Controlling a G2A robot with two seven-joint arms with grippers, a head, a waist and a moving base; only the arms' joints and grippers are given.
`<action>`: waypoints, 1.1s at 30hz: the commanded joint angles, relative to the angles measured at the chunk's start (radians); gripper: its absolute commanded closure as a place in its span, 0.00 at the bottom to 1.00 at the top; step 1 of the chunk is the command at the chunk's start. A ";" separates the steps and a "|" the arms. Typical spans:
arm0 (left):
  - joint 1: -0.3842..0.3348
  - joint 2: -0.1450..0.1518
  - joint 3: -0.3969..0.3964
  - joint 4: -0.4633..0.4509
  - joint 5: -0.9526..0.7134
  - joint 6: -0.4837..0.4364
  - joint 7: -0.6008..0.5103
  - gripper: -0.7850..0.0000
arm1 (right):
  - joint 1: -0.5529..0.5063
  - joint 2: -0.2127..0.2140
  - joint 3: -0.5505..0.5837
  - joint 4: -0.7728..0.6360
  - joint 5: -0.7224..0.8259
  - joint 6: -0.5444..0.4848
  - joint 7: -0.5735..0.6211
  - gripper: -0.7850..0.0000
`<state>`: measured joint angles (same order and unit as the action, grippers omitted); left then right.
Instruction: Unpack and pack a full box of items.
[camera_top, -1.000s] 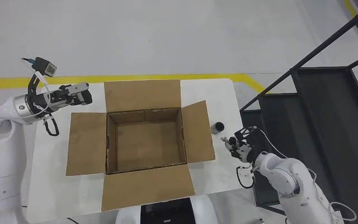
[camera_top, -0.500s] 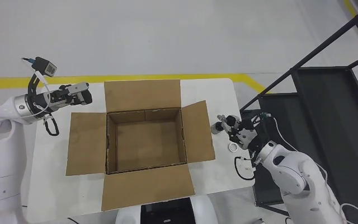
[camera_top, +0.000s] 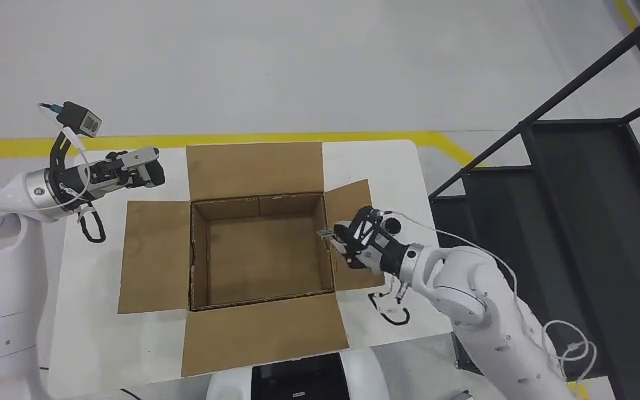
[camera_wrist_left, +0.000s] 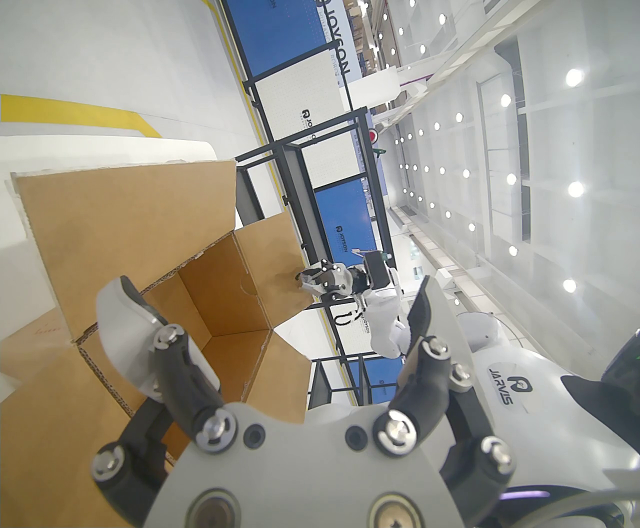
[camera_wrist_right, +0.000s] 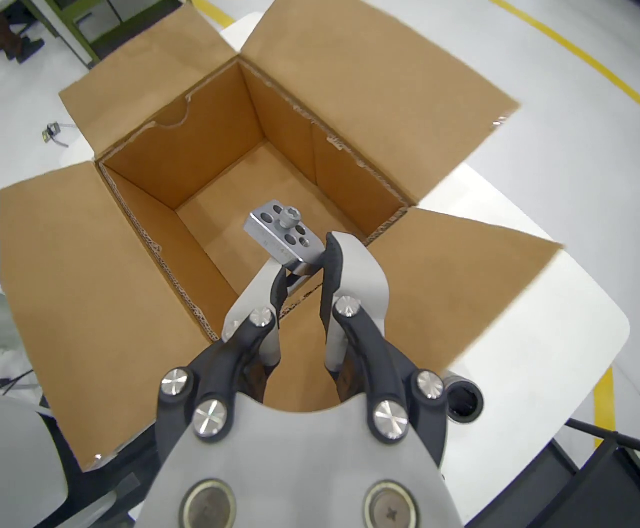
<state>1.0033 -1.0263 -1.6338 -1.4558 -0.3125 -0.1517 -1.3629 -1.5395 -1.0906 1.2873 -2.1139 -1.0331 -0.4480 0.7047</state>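
Metal and rigid, likely heavy and slick, the drilled block sits mid-frame, pinched by one end in my right gripper.

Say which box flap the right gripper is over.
The side flap on the robot's right: the right gripper, shut on a metal block, is above it; the other three have nothing over them.

It's bright in here, and evenly so: rows of round white ceiling lamps pour light straight down, and the white desk nearly glares. Shadows are soft; only the inner walls of the open brown cardboard box look dimmer. The small silver metal block catches bright highlights. Toward the wrist views' edges, straight lines bow a little.
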 joint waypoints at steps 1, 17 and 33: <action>0.000 0.000 0.000 0.000 0.000 0.000 0.000 0.00 | 0.056 -0.007 -0.075 0.030 -0.029 0.012 0.025 1.00; 0.000 0.000 0.000 0.000 0.000 0.000 0.000 0.00 | 0.184 -0.032 -0.205 0.097 0.067 0.058 0.067 0.00; 0.000 0.000 0.000 0.000 0.000 0.000 0.000 0.00 | -0.204 0.023 0.412 -0.107 0.241 0.052 -0.144 0.00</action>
<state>1.0032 -1.0263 -1.6338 -1.4558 -0.3125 -0.1517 -1.3629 -1.7198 -1.0670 1.6629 -2.2244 -0.7926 -0.4242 0.5730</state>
